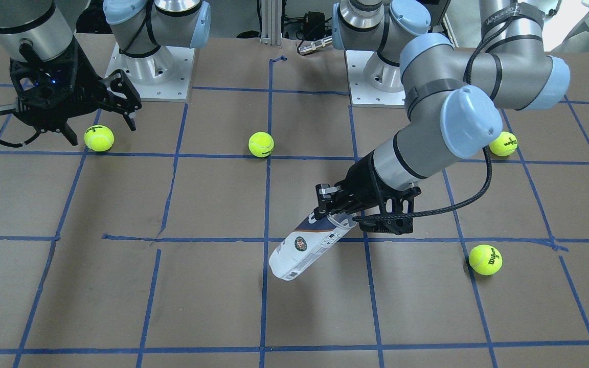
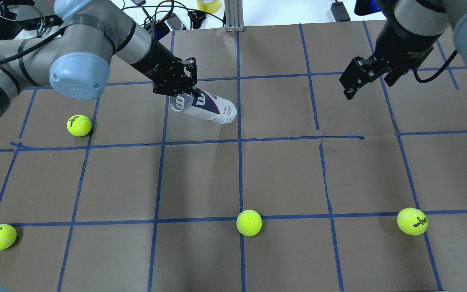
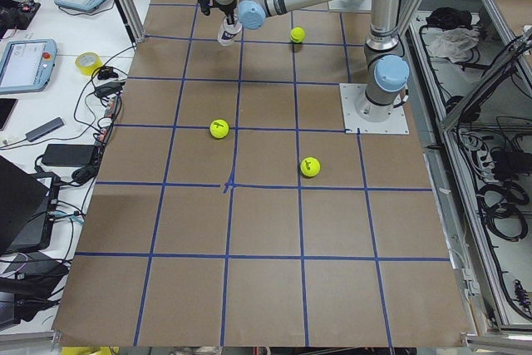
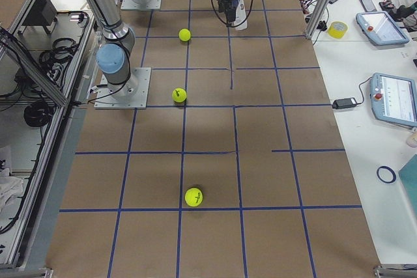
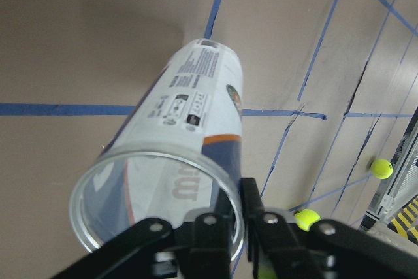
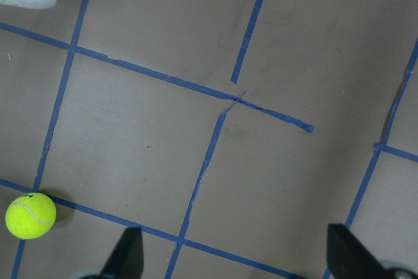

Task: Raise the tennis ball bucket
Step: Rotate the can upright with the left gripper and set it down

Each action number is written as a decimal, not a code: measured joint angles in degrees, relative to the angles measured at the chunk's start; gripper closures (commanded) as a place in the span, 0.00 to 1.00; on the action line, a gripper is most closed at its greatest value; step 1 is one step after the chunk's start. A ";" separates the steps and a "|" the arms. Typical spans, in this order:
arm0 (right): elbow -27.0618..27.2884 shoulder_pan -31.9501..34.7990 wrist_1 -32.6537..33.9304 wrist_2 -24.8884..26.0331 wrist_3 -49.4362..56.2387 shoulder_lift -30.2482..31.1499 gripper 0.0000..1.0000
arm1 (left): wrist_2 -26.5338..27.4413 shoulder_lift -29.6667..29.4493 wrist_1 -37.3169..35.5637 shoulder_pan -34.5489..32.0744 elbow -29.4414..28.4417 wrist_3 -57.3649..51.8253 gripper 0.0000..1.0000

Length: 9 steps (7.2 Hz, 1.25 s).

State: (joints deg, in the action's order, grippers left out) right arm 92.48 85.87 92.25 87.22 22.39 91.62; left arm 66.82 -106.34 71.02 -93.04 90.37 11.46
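Note:
The tennis ball bucket [image 1: 307, 248] is a clear tube with a white and navy label and a "W" logo [image 2: 203, 99]. It is tilted, open end up. My left gripper [image 1: 333, 209] is shut on the rim of its open end, one finger inside and one outside, as the left wrist view shows [image 5: 241, 210]. The tube [image 5: 189, 135] looks empty, and its closed end points down toward the table, with its shadow a little apart from it. My right gripper [image 1: 100, 120] is open and empty, far from the tube, above the brown paper [image 6: 238, 259].
Several yellow-green tennis balls lie on the brown gridded table: one near my right gripper [image 1: 99, 138], one mid-table [image 1: 261, 144], one under my left arm [image 1: 503, 143], one beside the tube [image 1: 485, 259]. Blue tape lines [image 2: 239, 178] cross the paper.

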 measured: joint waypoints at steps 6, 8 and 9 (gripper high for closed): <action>0.28 -0.02 -0.04 -0.14 -0.05 0.00 0.00 | 23.01 -6.13 0.65 -7.98 -9.26 -3.75 1.00; 0.29 -0.02 0.01 0.07 -0.03 0.01 0.00 | 25.12 -9.16 10.75 -8.75 -16.74 -3.71 1.00; 0.31 -0.05 0.03 -0.03 -0.03 0.02 0.00 | 25.91 -10.57 13.47 -9.27 -19.77 -3.49 1.00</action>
State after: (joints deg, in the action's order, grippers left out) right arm 92.79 85.82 92.28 87.19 22.36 91.65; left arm 92.73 -116.91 84.49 -102.31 70.60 7.98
